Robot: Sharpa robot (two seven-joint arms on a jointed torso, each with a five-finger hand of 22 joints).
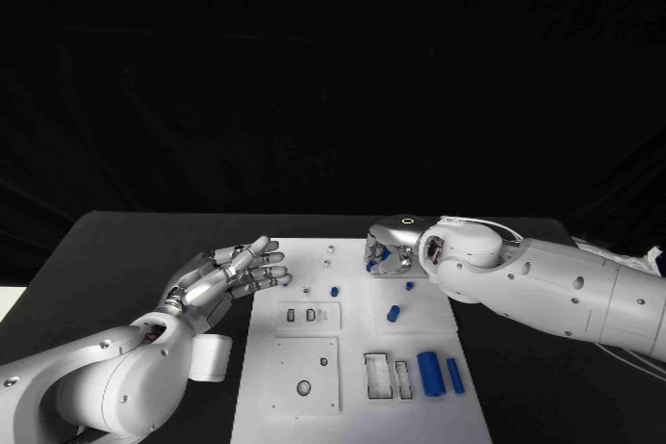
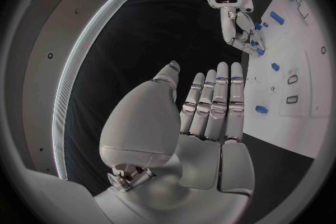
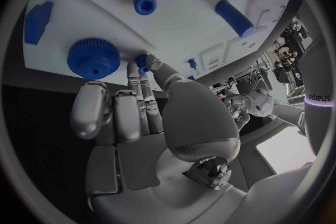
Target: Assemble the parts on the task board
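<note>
My right hand pinches a small blue part over the task board's far edge, ready to seat it; my left hand hovers empty, fingers apart, beside the board.

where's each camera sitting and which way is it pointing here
Head view: on the robot's head, looking down at the task board; both arms show.
Left wrist view: behind the left hand, facing across the board's edge toward the right hand.
Right wrist view: behind the right hand, facing the board and a blue gear.
All three views share the board.
</note>
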